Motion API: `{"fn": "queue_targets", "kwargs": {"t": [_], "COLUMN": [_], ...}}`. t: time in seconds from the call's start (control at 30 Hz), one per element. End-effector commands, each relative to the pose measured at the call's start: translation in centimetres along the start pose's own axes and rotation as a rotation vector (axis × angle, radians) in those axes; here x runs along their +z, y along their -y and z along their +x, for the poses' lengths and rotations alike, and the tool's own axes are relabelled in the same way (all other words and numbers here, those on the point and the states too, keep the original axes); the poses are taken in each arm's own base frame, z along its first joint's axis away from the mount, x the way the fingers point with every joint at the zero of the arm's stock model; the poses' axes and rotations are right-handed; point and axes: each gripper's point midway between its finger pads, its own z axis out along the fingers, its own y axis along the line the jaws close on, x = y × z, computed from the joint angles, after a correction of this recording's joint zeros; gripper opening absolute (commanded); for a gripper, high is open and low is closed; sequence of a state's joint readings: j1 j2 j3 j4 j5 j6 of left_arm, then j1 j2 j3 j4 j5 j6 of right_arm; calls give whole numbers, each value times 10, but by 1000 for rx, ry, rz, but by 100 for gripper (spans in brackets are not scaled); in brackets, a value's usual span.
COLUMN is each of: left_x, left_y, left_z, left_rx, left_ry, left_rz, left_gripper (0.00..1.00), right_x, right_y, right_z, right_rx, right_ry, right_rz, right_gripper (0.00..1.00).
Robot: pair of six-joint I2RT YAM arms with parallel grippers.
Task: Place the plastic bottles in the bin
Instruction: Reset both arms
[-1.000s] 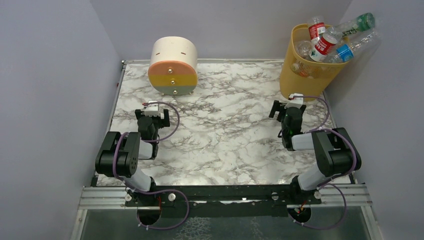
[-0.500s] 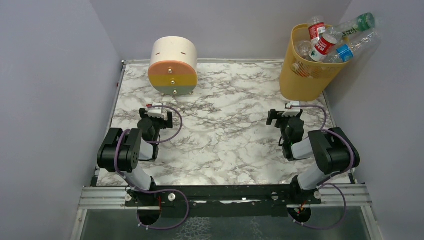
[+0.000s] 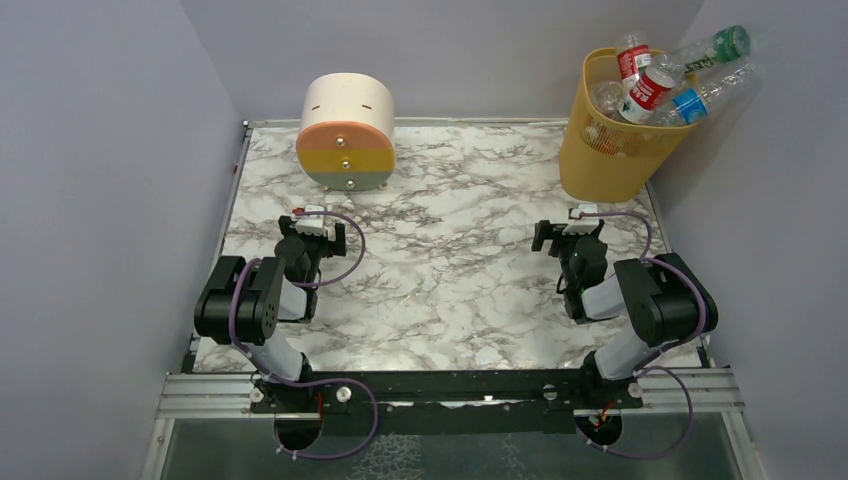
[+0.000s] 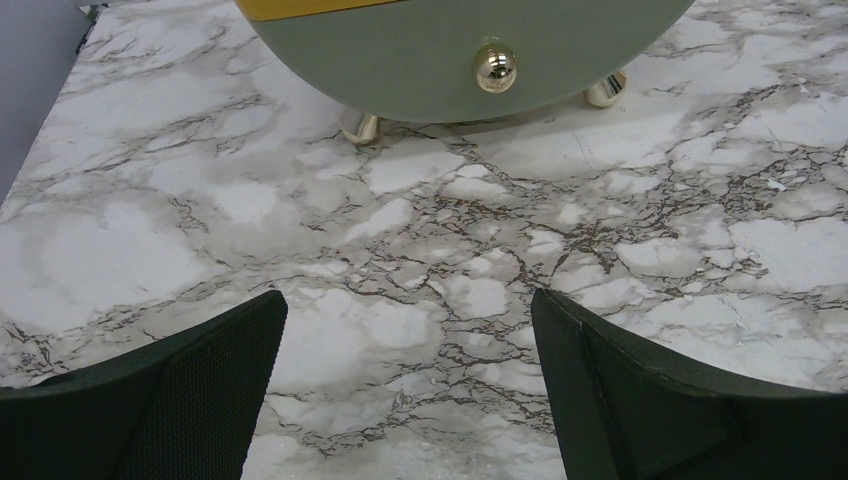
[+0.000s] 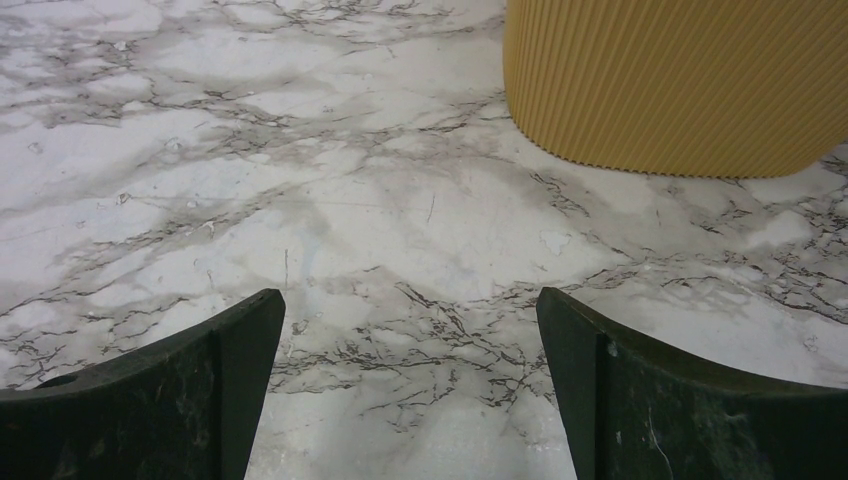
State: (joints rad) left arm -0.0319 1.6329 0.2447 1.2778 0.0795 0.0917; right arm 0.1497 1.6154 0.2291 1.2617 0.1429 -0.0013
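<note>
The yellow-orange bin (image 3: 608,158) stands at the table's far right corner, and its ribbed wall (image 5: 670,80) fills the top right of the right wrist view. Several plastic bottles (image 3: 655,82) with red, blue and green labels are heaped in it and stick out over the rim toward the right wall. My right gripper (image 3: 568,234) (image 5: 410,300) is open and empty, low over the marble a short way in front of the bin. On the left side my left gripper (image 3: 312,230) (image 4: 408,300) is also open and empty, facing the drawer unit.
A round drawer unit (image 3: 345,135) with cream, orange, yellow and green fronts stands at the back left; its green bottom drawer and brass knob (image 4: 497,66) show close ahead of the left gripper. Grey walls enclose the marble table (image 3: 450,270) on three sides.
The left gripper shifted slightly to the right during the first half second, the right gripper moving away from the bin. Since then nothing has visibly moved.
</note>
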Motion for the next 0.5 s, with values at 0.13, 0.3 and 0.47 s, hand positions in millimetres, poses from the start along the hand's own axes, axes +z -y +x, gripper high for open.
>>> {"fn": "queue_targets", "kwargs": {"t": [0.13,0.3,0.47], "left_x": [1,2,1], "left_y": [1,1,1], "left_z": [-7,-6,-6], "left_rx": [2,2,2], "left_ry": [32,25,26], "left_rz": [12,13,11], "left_gripper": [99,99,99], "right_x": [3,4,3], "right_y": [-5,-5,-5], "right_z": [-11,-11,-11], "right_rx": [-5,-4,-5], "right_ry": [45,46,46], "right_rz": [-19,-18,-19], "right_gripper": [99,99,99]}}
